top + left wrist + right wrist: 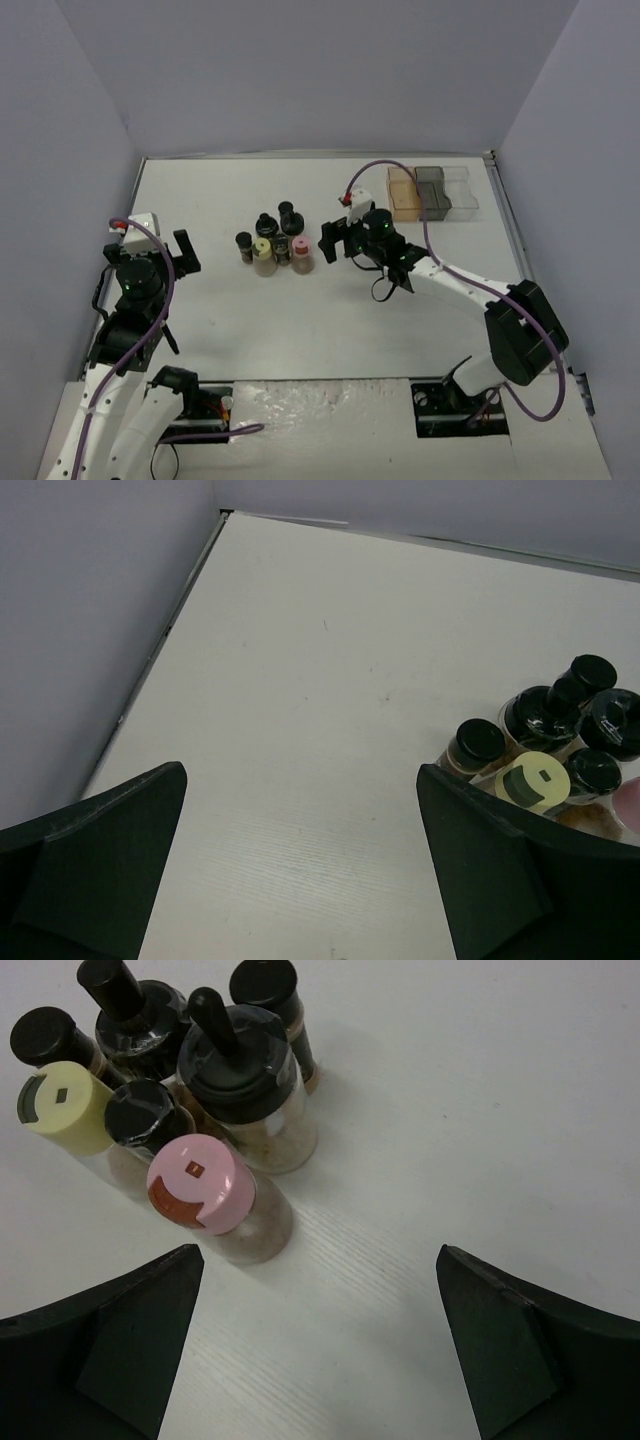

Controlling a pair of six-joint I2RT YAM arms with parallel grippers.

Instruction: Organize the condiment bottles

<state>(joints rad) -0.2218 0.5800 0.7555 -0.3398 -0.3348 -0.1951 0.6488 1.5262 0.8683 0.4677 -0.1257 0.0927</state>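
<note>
The condiment bottles (272, 242) stand bunched together in the middle of the white table, several of them black-capped, plus a yellow-capped jar (263, 246) and a pink-capped jar (302, 247). My left gripper (184, 252) hangs open to the left of the bunch with nothing between its fingers. In the left wrist view the left gripper (302, 780) spans bare table, and the yellow cap (533, 780) peeks over its right finger. Just right of the bunch, my right gripper (333, 240) is open too. The right wrist view shows the right gripper (320, 1255) empty, with the pink cap (195, 1182) ahead and to its left.
A tray (430, 192) of amber, grey and clear compartments sits at the back right of the table. Grey walls close in the table at the back and both sides. A purple cable (400, 170) loops over the right arm near the tray.
</note>
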